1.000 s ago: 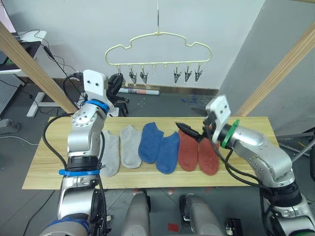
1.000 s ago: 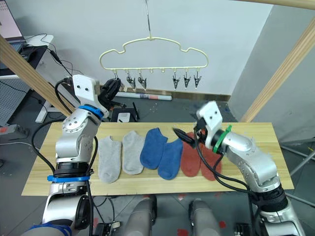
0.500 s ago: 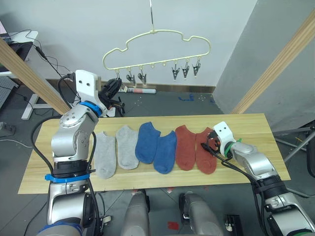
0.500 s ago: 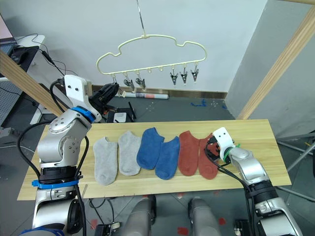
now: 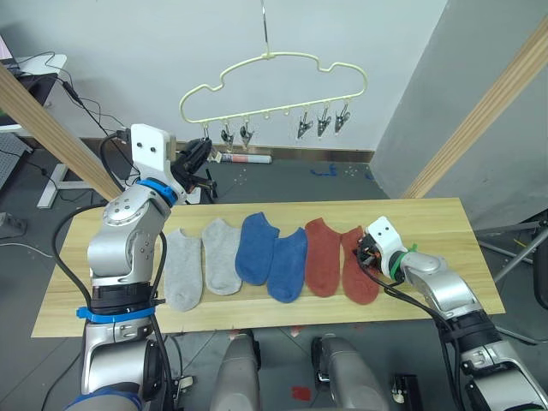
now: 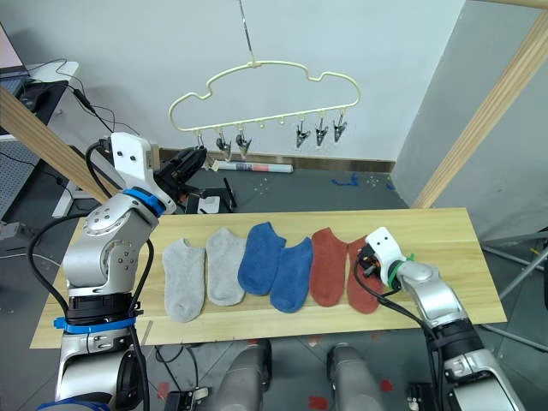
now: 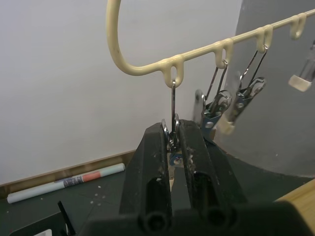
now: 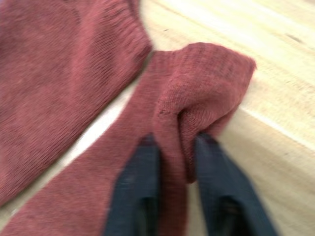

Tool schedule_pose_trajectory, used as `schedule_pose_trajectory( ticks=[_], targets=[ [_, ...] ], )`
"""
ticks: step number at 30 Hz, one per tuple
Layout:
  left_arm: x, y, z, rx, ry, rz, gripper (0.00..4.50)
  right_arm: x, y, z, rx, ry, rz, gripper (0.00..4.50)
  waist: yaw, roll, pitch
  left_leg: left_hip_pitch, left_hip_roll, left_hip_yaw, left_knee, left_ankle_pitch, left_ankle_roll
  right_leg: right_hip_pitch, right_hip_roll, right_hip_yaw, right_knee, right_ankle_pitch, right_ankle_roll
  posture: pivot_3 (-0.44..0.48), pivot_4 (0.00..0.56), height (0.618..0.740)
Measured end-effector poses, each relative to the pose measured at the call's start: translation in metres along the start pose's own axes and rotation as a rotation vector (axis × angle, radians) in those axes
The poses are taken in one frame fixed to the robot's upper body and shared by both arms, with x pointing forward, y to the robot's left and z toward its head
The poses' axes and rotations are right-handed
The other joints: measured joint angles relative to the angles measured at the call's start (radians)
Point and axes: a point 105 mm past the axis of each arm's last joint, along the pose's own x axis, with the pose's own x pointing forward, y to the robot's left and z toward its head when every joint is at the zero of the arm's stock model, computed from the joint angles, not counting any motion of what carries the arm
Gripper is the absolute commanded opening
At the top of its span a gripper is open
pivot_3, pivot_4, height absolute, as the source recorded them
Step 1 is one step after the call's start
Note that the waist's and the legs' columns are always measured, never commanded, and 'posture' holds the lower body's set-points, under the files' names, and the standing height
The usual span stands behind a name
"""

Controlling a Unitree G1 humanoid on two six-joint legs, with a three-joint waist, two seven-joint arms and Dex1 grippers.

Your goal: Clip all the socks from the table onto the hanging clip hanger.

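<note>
Socks lie in a row of six across the middle of the wooden table: two grey, two blue, two rust red. The right gripper pinches a raised fold at the cuff of the rightmost red sock, its fingers drawn narrow with knit bunched between them, apparently to lift that sock first. Above and behind, the pale yellow clip hanger hangs from a hook, none of its clips holding a sock. The left gripper is closed on the end clip at the hanger's left, seemingly squeezing it for the sock; whether that clip's mouth gapes is hard to judge from the wrist view. Bare planks stretch to the red sock's right, and the air between table and hanger is unobstructed for the lift.
</note>
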Motion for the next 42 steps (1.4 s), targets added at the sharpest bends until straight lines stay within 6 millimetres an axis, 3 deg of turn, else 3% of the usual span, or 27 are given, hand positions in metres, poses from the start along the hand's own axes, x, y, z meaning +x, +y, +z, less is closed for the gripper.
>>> schedule_pose_trajectory(
  ticks=[4,6,11,14,18,20,32,42],
  targets=[
    [-0.001,0.000,0.000,-0.097,0.007,-0.008,0.04,-0.013,-0.002,-0.007,-0.030,0.021,0.023,0.04,0.001,0.000,0.000,0.000,0.000,0.000,0.000,0.000,0.000,0.000,0.000,0.000,0.000,0.000,0.000,0.038,0.306,0.740],
    [-0.003,0.000,-0.002,-0.211,0.012,-0.018,0.04,-0.024,0.000,0.000,-0.059,0.008,0.057,0.04,-0.003,0.000,0.000,0.000,0.000,0.001,0.000,0.000,0.000,0.000,0.000,0.000,0.000,0.000,0.000,0.036,0.303,0.740],
    [-0.008,-0.009,-0.007,-0.501,0.067,-0.086,0.04,-0.050,0.024,0.062,-0.160,-0.124,0.203,0.04,-0.011,0.000,0.000,0.001,0.001,-0.001,0.000,0.000,0.000,0.000,0.002,0.000,0.001,0.000,0.000,0.032,0.299,0.740],
    [-0.011,-0.012,-0.006,-0.610,0.091,-0.108,0.04,-0.056,0.052,0.104,-0.195,-0.220,0.303,0.04,-0.009,0.000,0.000,0.001,0.001,-0.002,0.000,0.000,0.000,0.000,0.002,-0.001,0.001,0.000,0.000,0.024,0.294,0.740],
    [-0.011,-0.018,-0.001,-0.743,0.106,-0.144,0.04,-0.050,0.095,0.139,-0.190,-0.305,0.430,0.04,-0.004,0.000,0.000,0.000,0.000,-0.002,0.000,0.000,-0.001,0.000,0.000,-0.001,0.000,0.000,0.000,0.023,0.288,0.740],
    [-0.011,-0.022,0.001,-0.781,0.115,-0.165,0.04,-0.047,0.106,0.148,-0.194,-0.322,0.456,0.04,-0.003,0.000,0.000,0.000,-0.001,-0.002,0.001,0.000,-0.002,0.000,-0.001,-0.001,0.000,0.000,0.000,0.026,0.288,0.740],
    [-0.014,-0.035,0.003,-0.818,0.166,-0.230,0.04,-0.022,0.115,0.190,-0.236,-0.397,0.471,0.04,0.000,0.000,0.000,-0.001,0.000,-0.002,0.000,0.002,-0.006,0.000,-0.001,-0.002,0.000,0.002,-0.004,0.039,0.293,0.740],
    [-0.016,-0.040,0.001,-0.810,0.185,-0.242,0.04,-0.011,0.113,0.204,-0.298,-0.422,0.459,0.04,0.002,0.000,0.000,-0.001,0.000,-0.002,0.000,0.002,-0.007,0.000,-0.001,-0.002,0.000,0.002,-0.004,0.045,0.303,0.740]
  ],
)
